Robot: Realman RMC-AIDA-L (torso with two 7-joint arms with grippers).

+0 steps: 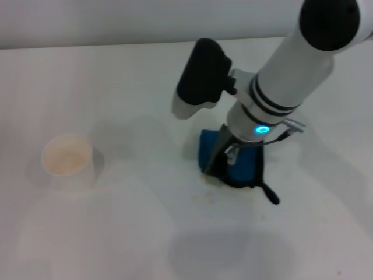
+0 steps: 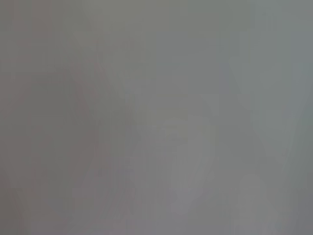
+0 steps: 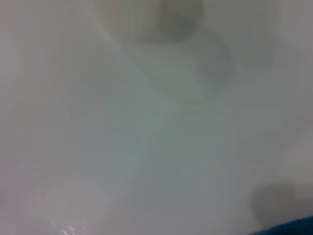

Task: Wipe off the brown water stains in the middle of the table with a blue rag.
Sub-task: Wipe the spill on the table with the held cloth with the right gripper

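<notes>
On the white table (image 1: 116,87), the blue rag (image 1: 246,164) lies bunched near the middle, its black loop tab pointing toward the front. My right gripper (image 1: 224,161) comes down from the upper right and is shut on the blue rag, pressing it onto the tabletop. The brown water stains (image 1: 213,195) show as a faint tan smear just in front of the rag's near edge. In the right wrist view a sliver of the blue rag (image 3: 288,228) shows at one corner. The left gripper does not show in any view.
A white paper cup (image 1: 68,158) with a tan inside stands at the left of the table, well away from the rag. It appears blurred in the right wrist view as a cup (image 3: 142,19). The left wrist view shows only a plain grey surface.
</notes>
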